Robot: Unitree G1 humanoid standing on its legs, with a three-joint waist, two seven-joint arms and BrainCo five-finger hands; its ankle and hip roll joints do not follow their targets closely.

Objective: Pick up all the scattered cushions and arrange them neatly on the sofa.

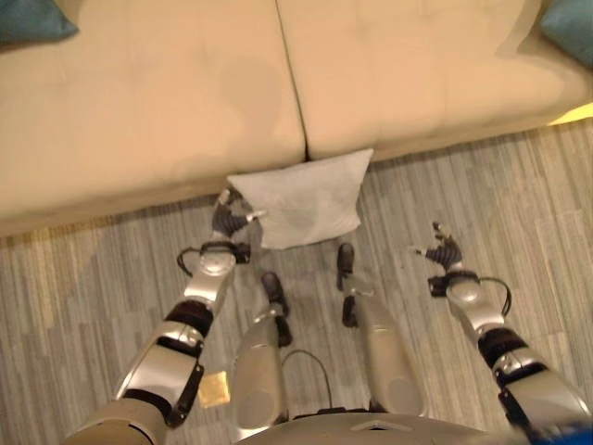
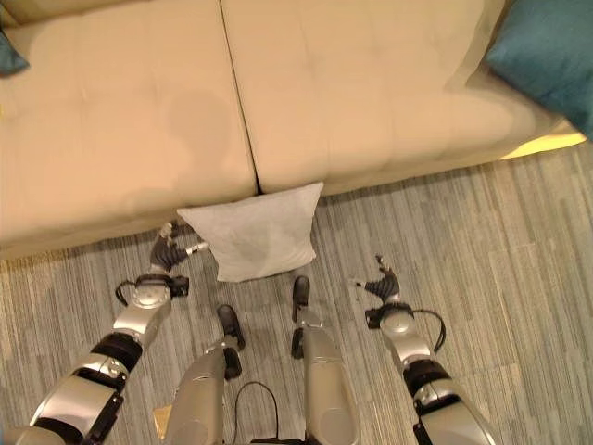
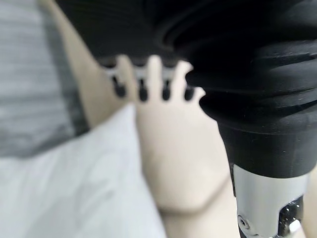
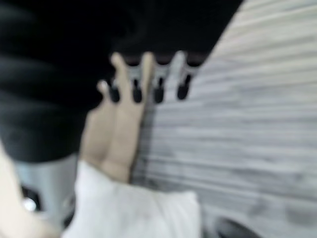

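Grey cushion (image 1: 301, 197) on floor (image 1: 519, 204), leaning against sofa (image 1: 148, 102) front; not yet lifted. Left hand (image 1: 229, 216) at its left edge, fingers apart, no grip visible. Right hand (image 1: 444, 249) relaxed, well apart from cushion. Teal cushions (image 2: 547, 51) already at sofa ends. Judgement: one cushion left.

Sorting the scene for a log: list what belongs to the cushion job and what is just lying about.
Belongs to the job:
- white cushion on the floor against the sofa front
- sofa
- teal cushions at the sofa's ends
- left robot hand at the white cushion's corner
- right robot hand, apart over the floor

Lying about:
- small tan square on the floor
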